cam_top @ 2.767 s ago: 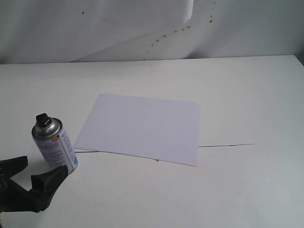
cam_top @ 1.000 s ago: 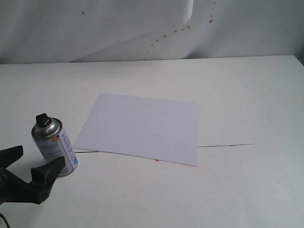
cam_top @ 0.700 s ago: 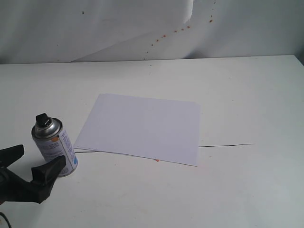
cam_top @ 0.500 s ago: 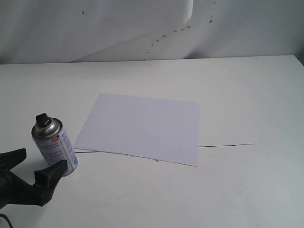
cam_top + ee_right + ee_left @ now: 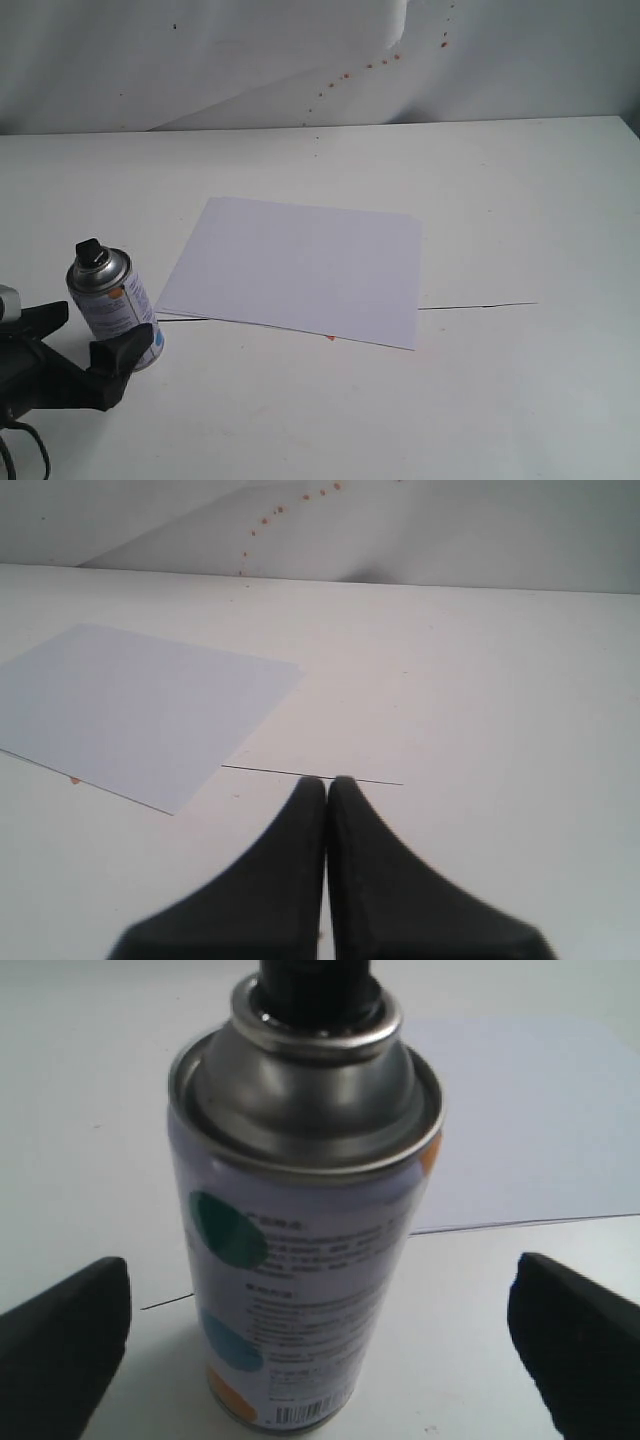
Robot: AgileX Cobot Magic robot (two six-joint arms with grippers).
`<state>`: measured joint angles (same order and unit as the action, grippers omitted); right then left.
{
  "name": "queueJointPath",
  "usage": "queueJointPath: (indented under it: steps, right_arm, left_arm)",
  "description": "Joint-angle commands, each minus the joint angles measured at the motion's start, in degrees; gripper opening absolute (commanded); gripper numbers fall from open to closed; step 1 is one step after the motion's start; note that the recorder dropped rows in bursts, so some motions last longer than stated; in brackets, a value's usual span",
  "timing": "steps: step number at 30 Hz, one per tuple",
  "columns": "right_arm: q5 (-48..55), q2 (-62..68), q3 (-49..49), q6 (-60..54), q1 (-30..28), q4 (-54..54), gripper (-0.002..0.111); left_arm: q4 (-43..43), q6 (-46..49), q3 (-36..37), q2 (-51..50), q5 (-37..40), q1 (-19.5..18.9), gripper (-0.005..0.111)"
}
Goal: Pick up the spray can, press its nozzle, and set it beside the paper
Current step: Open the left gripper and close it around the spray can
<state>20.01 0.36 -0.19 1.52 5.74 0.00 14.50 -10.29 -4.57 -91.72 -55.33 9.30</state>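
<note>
Your left gripper [image 5: 100, 328] stands with its two black fingers [image 5: 65, 1345] spread wide apart, one on each side of the spray can [image 5: 112, 305]; the left wrist view shows open table between each finger and the can's wall, so nothing is clamped. The spray can stands upright on the table [image 5: 520, 200] near its left edge, toward the near-left corner as the exterior view shows it; its black nozzle [image 5: 91, 252] sits on top of the silver dome with nothing pressing on it. The paper [image 5: 300, 268] lies flat around the middle of the table; the can is just beside the sheet's near-left corner, apart from it and not on it. Your right gripper [image 5: 328, 790] has its fingers pressed together with nothing between them; it hangs high over bare table just short of a thin dark line [image 5: 312, 776] that runs off the paper's right edge; this gripper does not show in the exterior view.
</note>
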Motion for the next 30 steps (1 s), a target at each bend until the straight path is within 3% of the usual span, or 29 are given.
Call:
queueJointPath:
  steps: [1, 30]
  right_arm:
    - [0.07, -0.36, 0.19, -0.02, 0.24, -0.47, 0.0]
    - [0.07, -0.36, 0.19, -0.02, 0.24, -0.47, 0.0]
  left_arm:
    - [-0.28, 1.4, -1.42, -2.55, -1.3, 0.31, 0.095]
    - [-0.47, 6.24, -7.15, -13.89, -8.29, 0.31, 0.095]
